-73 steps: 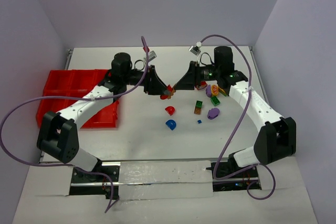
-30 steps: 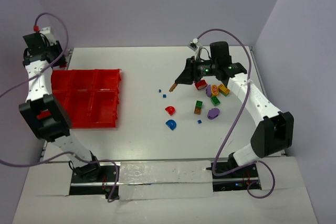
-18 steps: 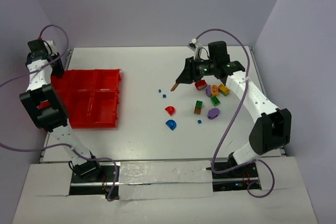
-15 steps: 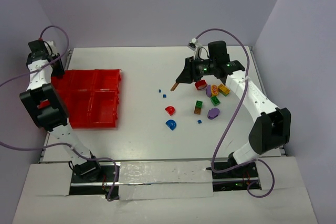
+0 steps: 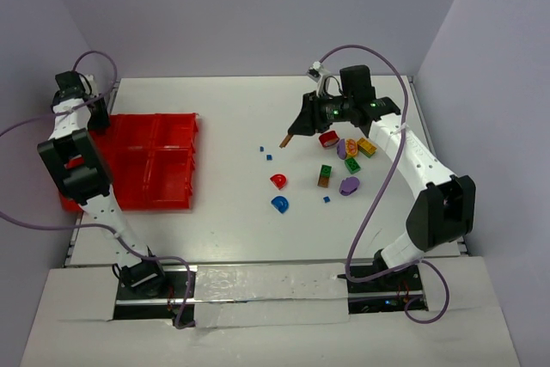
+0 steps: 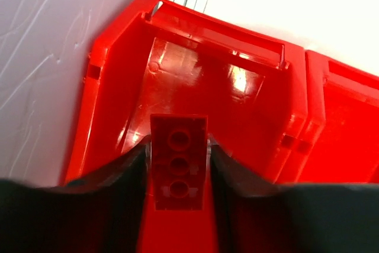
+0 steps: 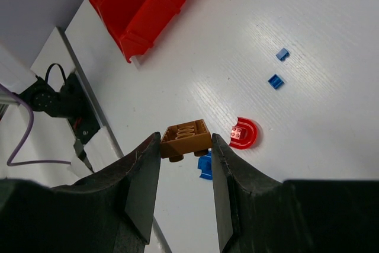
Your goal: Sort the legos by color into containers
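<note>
two arches lay loose, a red arch (image 5: 278, 180) and a blue arch (image 5: 279, 204); three tiny blue bits (image 5: 261, 149) (image 5: 269, 158) (image 5: 326, 199); two purple pieces (image 5: 348, 185) (image 5: 341, 148); two held blocks, an orange block (image 7: 185, 135) and a red block (image 6: 178, 161).

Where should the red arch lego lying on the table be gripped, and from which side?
From straight above, closing across the red arch left to right, on its outer rim. It lies flat with room on both sides, while the blue arch sits just on its near side. The right end effector holds an orange brick now.
</note>
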### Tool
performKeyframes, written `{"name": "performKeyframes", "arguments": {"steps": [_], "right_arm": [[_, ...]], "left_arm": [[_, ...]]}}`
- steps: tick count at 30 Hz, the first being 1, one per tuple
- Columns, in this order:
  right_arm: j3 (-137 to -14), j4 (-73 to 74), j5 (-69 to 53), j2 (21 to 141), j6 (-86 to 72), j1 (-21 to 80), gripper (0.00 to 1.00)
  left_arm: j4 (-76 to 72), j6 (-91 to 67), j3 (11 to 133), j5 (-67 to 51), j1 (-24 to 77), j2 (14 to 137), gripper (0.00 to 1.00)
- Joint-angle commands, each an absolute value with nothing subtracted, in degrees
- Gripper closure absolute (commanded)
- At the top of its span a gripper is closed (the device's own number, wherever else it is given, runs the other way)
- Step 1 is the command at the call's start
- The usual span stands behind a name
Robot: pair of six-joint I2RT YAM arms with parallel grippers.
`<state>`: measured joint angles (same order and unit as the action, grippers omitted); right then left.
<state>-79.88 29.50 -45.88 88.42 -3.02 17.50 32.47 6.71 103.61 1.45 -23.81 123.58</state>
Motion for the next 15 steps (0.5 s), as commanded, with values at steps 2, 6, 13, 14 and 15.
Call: {"name": "performKeyframes", "arguments": {"steps": [2,6,13,14,15], "right_arm": [[-83.43,29.44,-44.57,88.12,-2.42,17.89,1.0],[-84.26,29.27,-43.51,88.71,-3.22,17.84,1.0],[-85.49,28.17,-40.87,88.99,-5.0,17.84,1.0],[-85.71,28.0,-40.95,89.16,-5.33,17.86,1.0],[-85.82,27.8,-41.32,89.32,-5.63,17.93,1.0]], "left_arm": [[29.81,7.56,107.41,1.47,-23.94,121.79,0.41],[30.93,7.88,108.02,0.53,-23.79,119.62,0.27],[33.02,5.56,105.25,-20.58,-22.12,106.25,0.33],[33.35,5.67,104.19,-25.21,-20.8,104.23,0.33],[33.67,5.86,102.36,-31.95,-17.96,101.8,0.33]]}}
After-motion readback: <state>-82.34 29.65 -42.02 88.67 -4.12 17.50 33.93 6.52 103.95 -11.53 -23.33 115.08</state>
